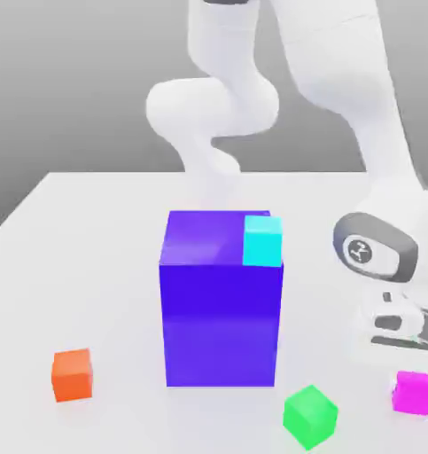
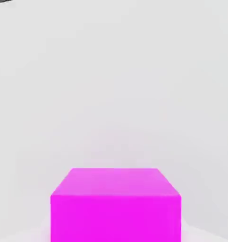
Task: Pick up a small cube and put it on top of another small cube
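The small cube (image 1: 415, 392) is bright magenta-pink and rests on the white table near the front, on the exterior view's right. The hand view sees the small cube (image 2: 115, 205) from very close, with its top and one side face showing. My gripper (image 1: 410, 368) has come straight down onto it, not yet shut on the cube, and the white hand hangs directly above. The cube still touches the table.
A big blue-purple block (image 1: 221, 319) stands mid-table with a cyan cube (image 1: 262, 240) on its top corner. An orange cube (image 1: 73, 374) lies at the exterior view's front left, a green cube (image 1: 310, 416) just left of the magenta one. The white table (image 1: 93, 266) spreads all around.
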